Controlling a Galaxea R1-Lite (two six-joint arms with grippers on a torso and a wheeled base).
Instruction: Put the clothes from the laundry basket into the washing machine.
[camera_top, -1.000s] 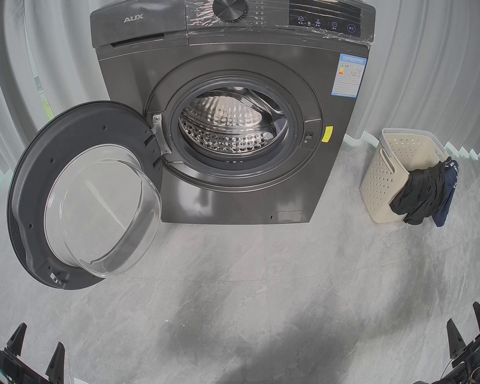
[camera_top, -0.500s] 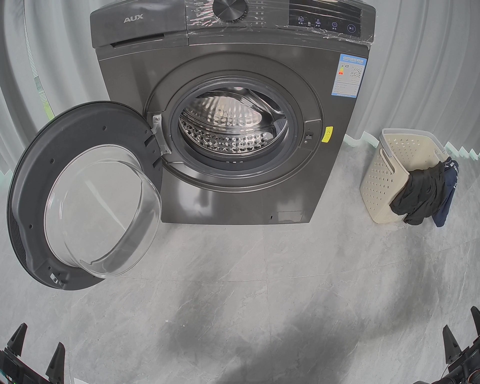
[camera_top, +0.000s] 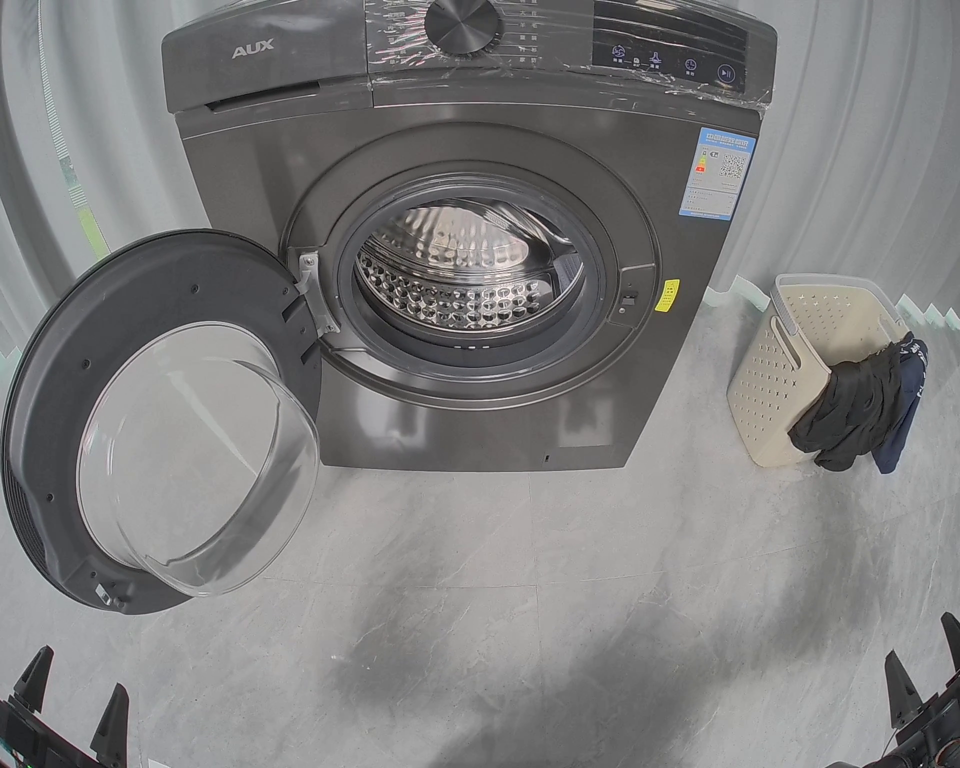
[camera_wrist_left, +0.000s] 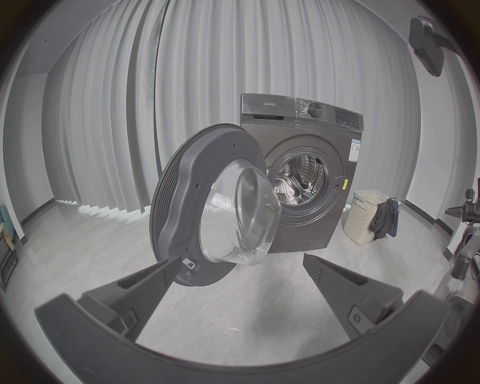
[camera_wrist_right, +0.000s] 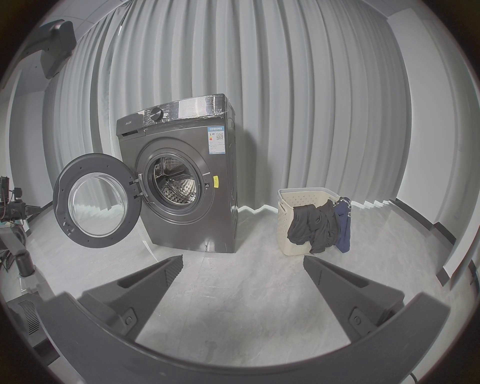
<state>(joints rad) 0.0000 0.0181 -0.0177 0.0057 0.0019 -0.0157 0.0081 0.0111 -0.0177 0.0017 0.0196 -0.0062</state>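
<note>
A grey front-loading washing machine (camera_top: 470, 260) stands ahead with its round door (camera_top: 160, 420) swung open to the left and a bare steel drum (camera_top: 465, 265) showing. To its right sits a cream perforated laundry basket (camera_top: 775, 385) with black clothes (camera_top: 850, 410) and a dark blue garment (camera_top: 905, 415) draped over its rim. My left gripper (camera_top: 70, 700) is low at the near left, open and holding nothing. My right gripper (camera_top: 925, 665) is low at the near right, open, well short of the basket (camera_wrist_right: 300, 200).
Pleated white curtains line the wall behind the machine (camera_wrist_left: 300, 175). Bare grey tiled floor (camera_top: 540, 600) lies between me and the machine. The open door (camera_wrist_left: 210, 205) juts out into the left side of that floor.
The whole head view has shifted: the machine and basket appear lower and slightly larger, so the camera has moved nearer. Both grippers hold the same pose.
</note>
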